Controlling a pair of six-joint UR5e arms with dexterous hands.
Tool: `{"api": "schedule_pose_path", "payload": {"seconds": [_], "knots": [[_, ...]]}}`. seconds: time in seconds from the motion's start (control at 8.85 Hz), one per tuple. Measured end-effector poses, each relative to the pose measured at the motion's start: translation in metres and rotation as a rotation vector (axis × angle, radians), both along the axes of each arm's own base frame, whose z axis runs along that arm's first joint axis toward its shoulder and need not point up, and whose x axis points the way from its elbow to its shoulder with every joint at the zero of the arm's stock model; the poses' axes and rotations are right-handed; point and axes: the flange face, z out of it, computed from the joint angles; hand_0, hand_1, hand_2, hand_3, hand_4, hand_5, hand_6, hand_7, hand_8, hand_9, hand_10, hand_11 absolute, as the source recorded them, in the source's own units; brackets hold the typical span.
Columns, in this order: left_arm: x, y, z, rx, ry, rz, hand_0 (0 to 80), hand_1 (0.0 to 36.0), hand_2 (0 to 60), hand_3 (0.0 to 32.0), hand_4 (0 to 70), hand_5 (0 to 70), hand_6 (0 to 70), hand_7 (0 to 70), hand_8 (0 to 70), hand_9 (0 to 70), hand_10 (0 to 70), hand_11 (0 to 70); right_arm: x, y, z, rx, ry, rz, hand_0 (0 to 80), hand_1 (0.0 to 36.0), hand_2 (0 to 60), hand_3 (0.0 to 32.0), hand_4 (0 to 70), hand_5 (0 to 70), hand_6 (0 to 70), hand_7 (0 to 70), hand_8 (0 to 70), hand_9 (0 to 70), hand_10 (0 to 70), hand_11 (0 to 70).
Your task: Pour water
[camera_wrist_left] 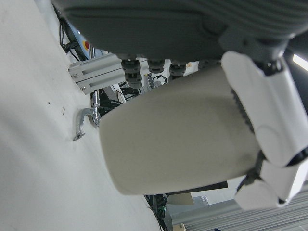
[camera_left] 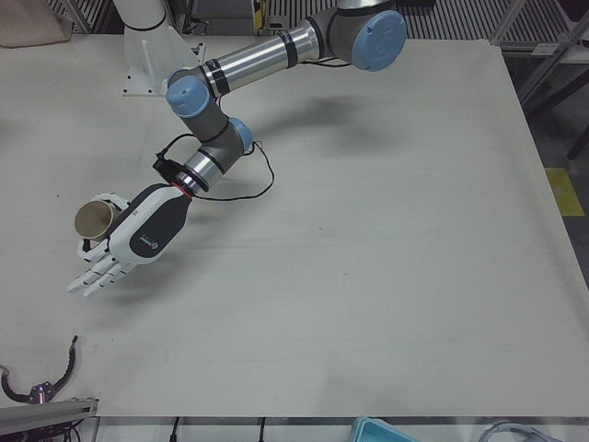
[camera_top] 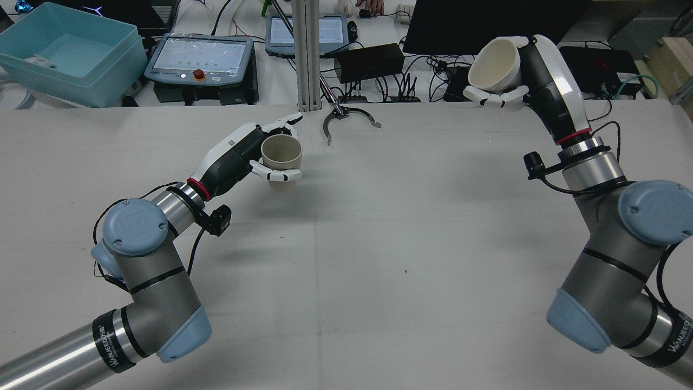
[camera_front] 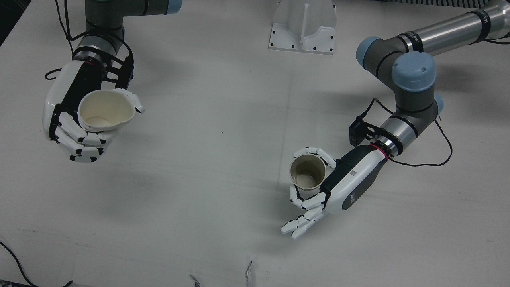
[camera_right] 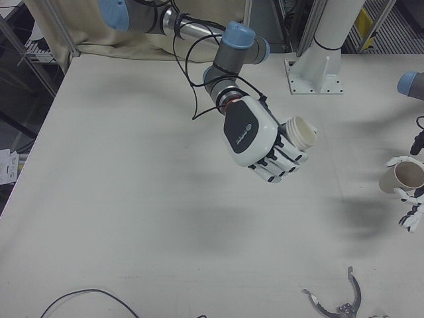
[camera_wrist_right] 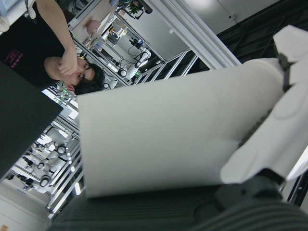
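My left hand is shut on a tan paper cup, upright and low over the table, with some fingers spread below it. They also show in the rear view, hand and cup, and in the left-front view, where the cup sits in the hand. My right hand is shut on a white paper cup with a squeezed rim. In the rear view this hand is raised high and its cup is tilted, mouth towards the middle. The two cups are far apart.
A white post base stands at the robot's edge of the table. A black curved clamp lies on the table's far edge near the left hand. A blue bin and screens sit beyond the table.
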Motion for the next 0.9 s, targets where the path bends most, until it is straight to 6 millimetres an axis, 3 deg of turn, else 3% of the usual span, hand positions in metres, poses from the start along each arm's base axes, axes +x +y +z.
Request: {"api": "schedule_pose_path", "payload": {"seconds": [0.23, 0.45, 0.68, 0.9], "knots": [[0.021, 0.025, -0.010, 0.013, -0.005, 0.040, 41.0, 36.0, 60.0, 0.0, 31.0, 60.4, 4.7, 10.5, 2.2, 5.3, 6.7, 11.8, 0.012, -0.004, -0.054, 0.070, 0.141, 0.045, 46.8, 23.6, 60.0, 0.0, 37.6, 70.0, 70.0, 70.0, 65.8, 70.0, 41.9, 59.3], [0.037, 0.043, -0.013, 0.020, -0.011, 0.070, 40.6, 36.0, 60.0, 0.0, 30.5, 60.2, 4.5, 10.1, 2.1, 5.2, 6.7, 11.8, -0.001, -0.009, -0.100, 0.140, 0.303, 0.072, 47.8, 26.2, 60.0, 0.0, 39.9, 70.0, 70.0, 70.0, 64.7, 70.0, 41.8, 59.1], [0.042, 0.047, -0.018, 0.025, -0.007, 0.077, 40.8, 36.0, 60.0, 0.0, 30.8, 60.5, 4.6, 10.3, 2.1, 5.3, 6.7, 11.8, -0.040, -0.004, -0.128, 0.180, 0.471, 0.038, 48.3, 27.7, 60.0, 0.0, 41.0, 70.0, 69.5, 70.0, 62.6, 70.0, 40.2, 57.0], [0.045, 0.046, -0.031, 0.036, 0.006, 0.078, 41.0, 36.0, 60.0, 0.0, 30.7, 60.9, 4.9, 10.6, 2.2, 5.4, 6.8, 11.9, -0.081, 0.000, -0.130, 0.168, 0.577, -0.034, 48.8, 28.6, 60.0, 0.0, 40.1, 70.0, 66.6, 70.0, 59.9, 70.0, 38.2, 54.5]]}}
